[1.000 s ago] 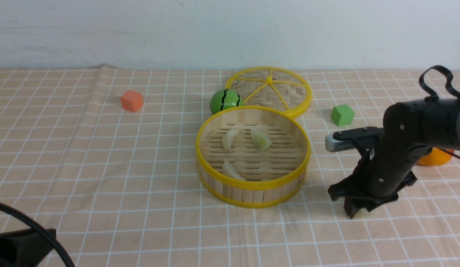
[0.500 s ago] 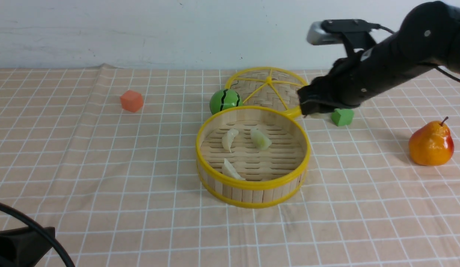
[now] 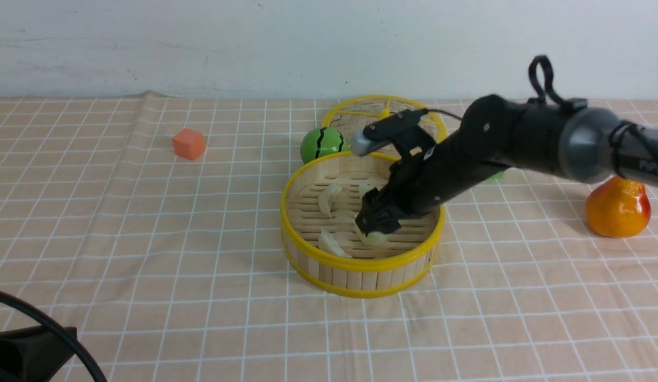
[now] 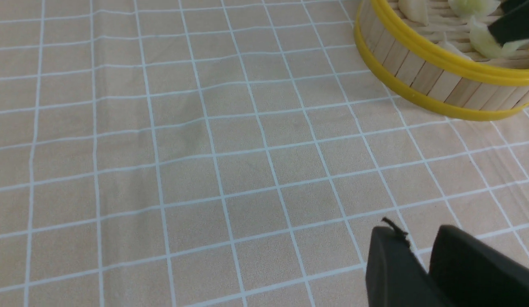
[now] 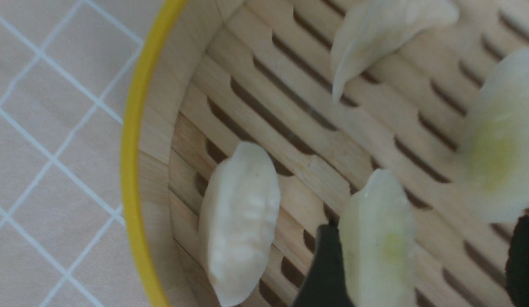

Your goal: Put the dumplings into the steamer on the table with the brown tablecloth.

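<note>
Right gripper (image 3: 375, 225): inside the steamer (image 3: 361, 262), tips low over the slatted floor on its near-right side; the right wrist view shows the jaws spread wide, with the fourth dumpling (image 5: 377, 238) between them, leaning on one finger (image 5: 324, 273) and clear of the other; judged released, or all but released.

Change noted: a second ago this gripper was down on the brown tablecloth (image 3: 148, 239) to the right of the steamer, with a pale piece at its tips; half a second ago it was raised near the far rim; it now stands within the wall and has let go. The steamer then held three; the right wrist view now shows four, the other three dumplings (image 5: 239, 230) lying apart from one another on the slats; none remains on the cloth in any view.

Meaning for the task: loading appears complete; what remains, by my judgement, is a clean withdrawal, straight up, since the dumpling resting against the finger could be dragged or tipped if the arm draws off sideways.

Left gripper (image 4: 420, 245): over bare cloth on the near-left of the table (image 3: 69, 318), well apart from the steamer; fingers close together and holding nothing; whether fully closed cannot be told.

Lid (image 3: 361, 114), green ball (image 3: 321, 143), orange cube (image 3: 189, 144) and pear (image 3: 618, 207): undisturbed.
</note>
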Controlling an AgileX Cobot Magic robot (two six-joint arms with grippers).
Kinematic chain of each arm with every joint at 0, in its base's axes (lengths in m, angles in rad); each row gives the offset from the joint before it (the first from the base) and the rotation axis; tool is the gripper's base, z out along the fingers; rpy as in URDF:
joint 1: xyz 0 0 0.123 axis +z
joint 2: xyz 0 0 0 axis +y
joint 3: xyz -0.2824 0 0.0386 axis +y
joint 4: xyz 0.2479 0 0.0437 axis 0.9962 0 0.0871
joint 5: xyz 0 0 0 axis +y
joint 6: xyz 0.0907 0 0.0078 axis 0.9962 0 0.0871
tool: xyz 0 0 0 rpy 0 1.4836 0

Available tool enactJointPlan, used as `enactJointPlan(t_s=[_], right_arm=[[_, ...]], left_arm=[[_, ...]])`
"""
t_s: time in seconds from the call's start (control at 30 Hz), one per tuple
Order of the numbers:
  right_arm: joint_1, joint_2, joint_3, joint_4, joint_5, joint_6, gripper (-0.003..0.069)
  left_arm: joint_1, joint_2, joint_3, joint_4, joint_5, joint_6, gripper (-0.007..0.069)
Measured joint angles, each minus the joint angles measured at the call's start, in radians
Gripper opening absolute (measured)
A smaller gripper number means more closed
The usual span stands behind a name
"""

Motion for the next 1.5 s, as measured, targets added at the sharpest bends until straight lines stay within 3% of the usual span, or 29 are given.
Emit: enactJointPlan(t_s=[0.1, 0.23, 0.3, 0.37, 0.47, 0.5, 0.57, 0.77, 0.97, 1.17, 1.37, 1.5], right_arm=[[-0.005, -0.090, -0.062, -0.054, 0.084, 0.018, 0.0571], [-0.007, -0.289, -0.177, -0.203, 0.212, 0.093, 0.0549], [-0.007, -0.451, -0.222, -0.337, 0.303, 0.190, 0.0477], [-0.008, -0.519, -0.224, -0.378, 0.336, 0.243, 0.0435], [-0.010, -0.697, -0.167, -0.484, 0.449, 0.403, 0.0293], [-0.010, -0.717, -0.153, -0.487, 0.454, 0.410, 0.0283], [-0.012, -0.831, -0.030, -0.508, 0.490, 0.473, 0.0170], [-0.012, -1.061, 0.389, -0.523, 0.441, 0.494, -0.0006], [-0.012, -1.237, 0.808, -0.495, 0.373, 0.495, -0.0020], [-0.012, -1.275, 1.027, -0.454, 0.376, 0.497, -0.0020], [-0.020, -1.351, 1.064, -0.461, 0.369, 0.497, -0.0019], [-0.115, -1.545, 1.065, -0.453, 0.363, 0.497, -0.0017]], left_arm=[[0.000, 0.000, 0.000, 0.000, 0.001, 0.000, 0.0144], [0.000, 0.000, 0.000, 0.000, 0.001, 0.000, 0.0144], [0.000, 0.000, 0.000, 0.000, 0.001, 0.000, 0.0146], [0.000, 0.000, 0.000, 0.000, 0.001, 0.000, 0.0148], [0.000, 0.000, 0.000, 0.000, 0.002, 0.000, 0.0154], [0.000, 0.000, 0.000, 0.000, 0.002, 0.000, 0.0155], [0.000, 0.000, 0.000, 0.000, 0.004, 0.000, 0.0157], [0.000, 0.000, 0.000, 0.000, 0.005, 0.000, 0.0165], [0.000, 0.000, 0.000, 0.000, 0.005, 0.000, 0.0165], [0.000, 0.000, 0.000, 0.001, 0.007, 0.000, 0.0165], [0.000, 0.000, 0.000, 0.002, 0.008, 0.000, 0.0165], [0.000, 0.000, 0.000, 0.003, 0.009, 0.000, 0.0170]])
